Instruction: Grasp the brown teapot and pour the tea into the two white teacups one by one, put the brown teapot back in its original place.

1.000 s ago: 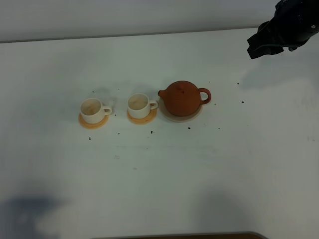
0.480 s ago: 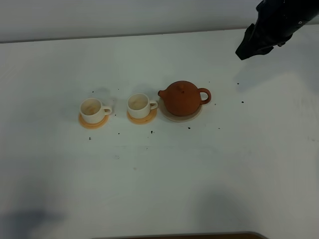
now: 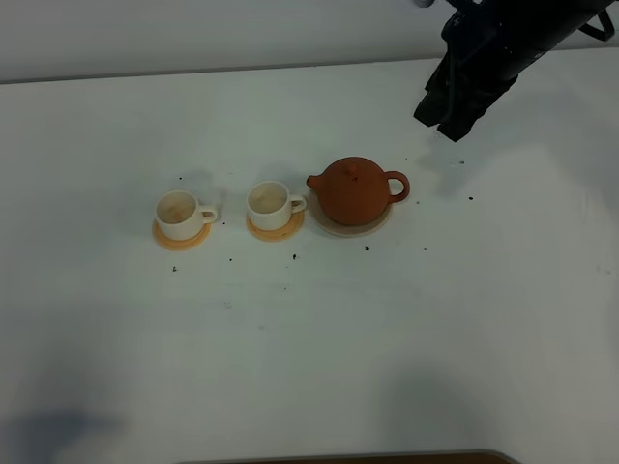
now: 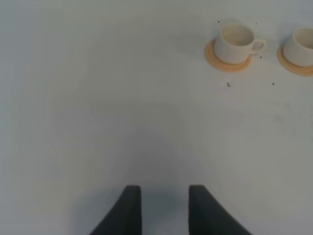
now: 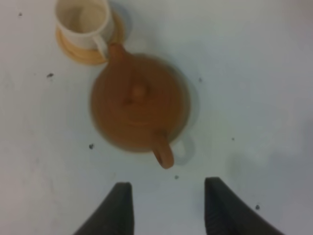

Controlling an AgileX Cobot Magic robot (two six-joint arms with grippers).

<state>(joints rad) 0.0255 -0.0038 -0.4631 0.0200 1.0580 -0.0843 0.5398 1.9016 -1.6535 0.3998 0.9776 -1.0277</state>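
Right hand (image 3: pixel 447 116) hovers on the handle side of the brown teapot (image 3: pixel 353 190), toward the back of the surface (image 3: pixel 309 367) and well clear of the pot. Its fingers are spread with nothing between them. Left hand (image 4: pixel 164 192) is also spread and empty over bare surface, and isn't visible in the high view. Teapot sits on its pale saucer (image 3: pixel 380 226), loop handle (image 3: pixel 398 186) toward the right hand. Spout (image 3: pixel 314 181) points at the near cup (image 3: pixel 270 204), with the far cup (image 3: pixel 177 213) past it. Each cup is on an orange coaster (image 3: pixel 180 240).

Risks from here:
- The handle is a small loop. If the approach is off-centre, a finger hits the clay body instead of straddling the loop and shoves the pot.
- The spout is very close to the near cup's handle; from the wrist view I can't tell if they touch. Any push along that axis likely knocks the cup off its coaster.
- Closing on the round body rather than the handle would probably slip or let the pot rotate.
- The right wrist view is blurred, so alignment is hard to confirm.
- The lid (image 3: pixel 352 172) looks loose-fit and a steep tilt could drop it into a cup.
- The cups are tiny next to the pot, so overshoot or dribble is likely, and the far cup means carrying the pot over the near one.
- The saucer is barely wider than the pot, so an off-centre return leaves it perched on the rim.
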